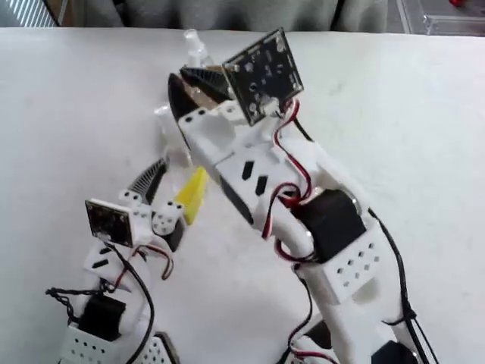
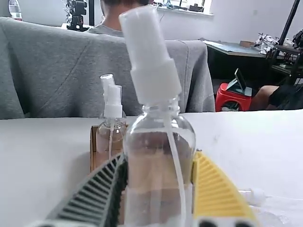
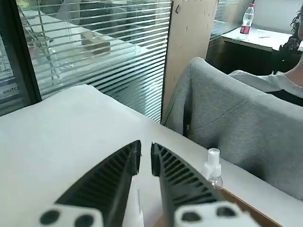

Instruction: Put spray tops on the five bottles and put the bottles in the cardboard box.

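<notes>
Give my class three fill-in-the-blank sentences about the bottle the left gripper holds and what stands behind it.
1. The left gripper is shut on a clear bottle whose spray top is coloured ____.
2. One of its fingers is dark, the other is ____.
3. Behind it, a second bottle stands at a ____ box.
Missing words: white; yellow; cardboard.

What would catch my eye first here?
A clear bottle with a white spray top, gripped in the left pincer between its black and yellow fingers, looms in the left wrist view. Behind it, a second topped bottle appears to sit in the cardboard box.
</notes>
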